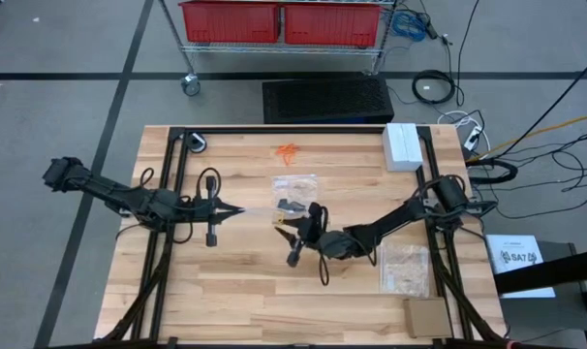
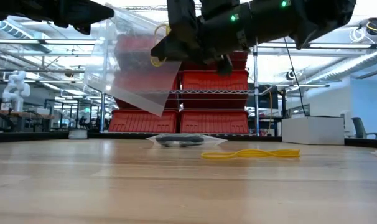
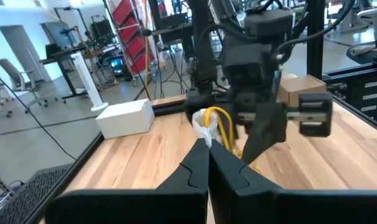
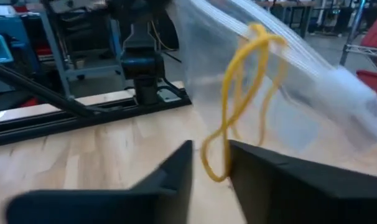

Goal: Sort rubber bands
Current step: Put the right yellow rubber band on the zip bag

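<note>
Right wrist view, right fingers point(image 4: 210, 165) closing on yellow rubber bands point(image 4: 241, 99), left fingers point(image 3: 208, 163) pinching clear bag point(image 2: 123, 62).

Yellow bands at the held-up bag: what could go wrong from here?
1. The right gripper is closing on the yellow bands only at their lower end; the loops could spring out beside the clear bag.
2. The left gripper holds the bag by one edge in mid-air, so the film may sag and close its mouth.
3. The grippers are close together; they could collide.
</note>
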Tool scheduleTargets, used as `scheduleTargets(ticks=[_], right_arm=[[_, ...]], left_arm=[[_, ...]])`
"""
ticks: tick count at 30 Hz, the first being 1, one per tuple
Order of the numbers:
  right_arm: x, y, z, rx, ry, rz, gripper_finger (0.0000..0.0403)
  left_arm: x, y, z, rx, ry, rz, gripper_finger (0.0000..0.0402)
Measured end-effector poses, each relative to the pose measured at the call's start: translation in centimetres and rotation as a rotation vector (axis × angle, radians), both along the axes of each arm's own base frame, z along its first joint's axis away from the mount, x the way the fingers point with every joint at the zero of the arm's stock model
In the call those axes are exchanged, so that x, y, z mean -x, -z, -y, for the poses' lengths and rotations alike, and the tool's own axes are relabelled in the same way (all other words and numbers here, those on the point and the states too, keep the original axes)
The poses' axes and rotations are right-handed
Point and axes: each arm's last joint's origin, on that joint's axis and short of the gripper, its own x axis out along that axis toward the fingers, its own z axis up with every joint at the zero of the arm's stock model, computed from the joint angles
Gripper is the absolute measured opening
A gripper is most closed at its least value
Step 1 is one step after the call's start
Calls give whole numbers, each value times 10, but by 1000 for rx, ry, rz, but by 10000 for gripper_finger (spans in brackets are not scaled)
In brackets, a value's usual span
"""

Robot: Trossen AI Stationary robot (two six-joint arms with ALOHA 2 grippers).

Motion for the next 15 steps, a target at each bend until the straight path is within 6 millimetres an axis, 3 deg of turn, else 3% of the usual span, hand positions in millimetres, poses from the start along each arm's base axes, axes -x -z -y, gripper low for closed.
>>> scheduleTargets(ticks=[3,9,15], right_arm=[[1,-6,-11,50,21,-1,10],[-8,-34,-23,135,28,-10,3],[-28,-61,-20,219,41,-120,1]], left_arm=[[0,0,0,1,0,-3,0],[0,1,0,9,0,-10,0],[0,2,0,12,-1,-21,0]])
